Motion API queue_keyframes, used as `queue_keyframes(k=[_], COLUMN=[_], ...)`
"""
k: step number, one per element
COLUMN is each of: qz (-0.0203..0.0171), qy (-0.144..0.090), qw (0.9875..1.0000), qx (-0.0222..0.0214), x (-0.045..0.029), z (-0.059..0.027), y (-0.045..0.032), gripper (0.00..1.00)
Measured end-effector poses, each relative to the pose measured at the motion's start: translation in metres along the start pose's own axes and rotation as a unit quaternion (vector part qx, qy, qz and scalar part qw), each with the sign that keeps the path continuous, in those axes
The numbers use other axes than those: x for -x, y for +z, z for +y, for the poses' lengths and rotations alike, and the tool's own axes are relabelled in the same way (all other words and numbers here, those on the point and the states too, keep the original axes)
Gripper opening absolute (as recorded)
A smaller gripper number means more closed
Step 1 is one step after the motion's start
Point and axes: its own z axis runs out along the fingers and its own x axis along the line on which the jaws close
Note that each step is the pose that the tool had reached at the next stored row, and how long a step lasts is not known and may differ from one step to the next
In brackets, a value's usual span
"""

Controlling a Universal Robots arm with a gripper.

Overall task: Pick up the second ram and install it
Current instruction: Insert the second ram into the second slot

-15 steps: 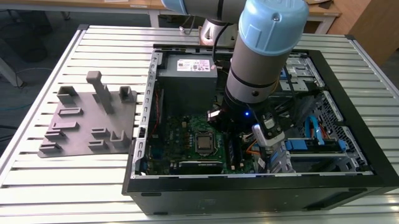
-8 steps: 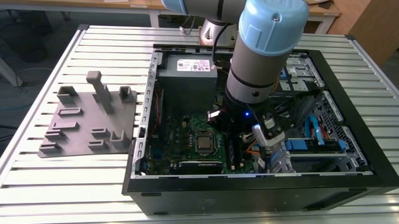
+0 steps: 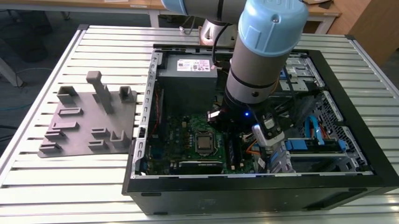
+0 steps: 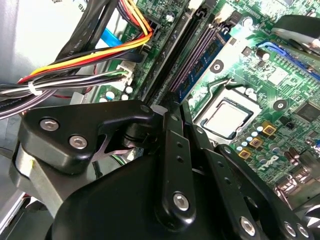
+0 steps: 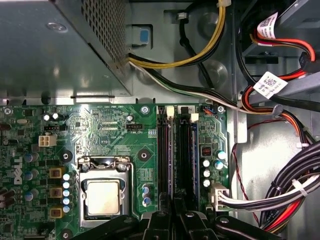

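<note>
End effector (image 5: 176, 212) over RAM slots (image 5: 176, 150)

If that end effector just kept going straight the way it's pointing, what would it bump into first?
Probably the memory slots on the motherboard: the end effector points down at them, beside the processor socket. How far off they are is unclear.

Pale-blue-capped grey arm (image 3: 252, 74), seemingly black hand (image 4: 165, 200).

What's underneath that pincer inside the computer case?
Under the pincer lie the motherboard's long dark RAM slots, beside the silver processor. The pincer covers the slots' near ends.
</note>
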Motion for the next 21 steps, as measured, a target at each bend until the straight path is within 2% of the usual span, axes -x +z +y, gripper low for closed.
queue_keyframes(k=[21], qz=[0.0003], qy=[-0.008], qw=[1.0], qx=[0.0002], x=[0.0022], z=[0.0003], y=[0.002], gripper=[0.11])
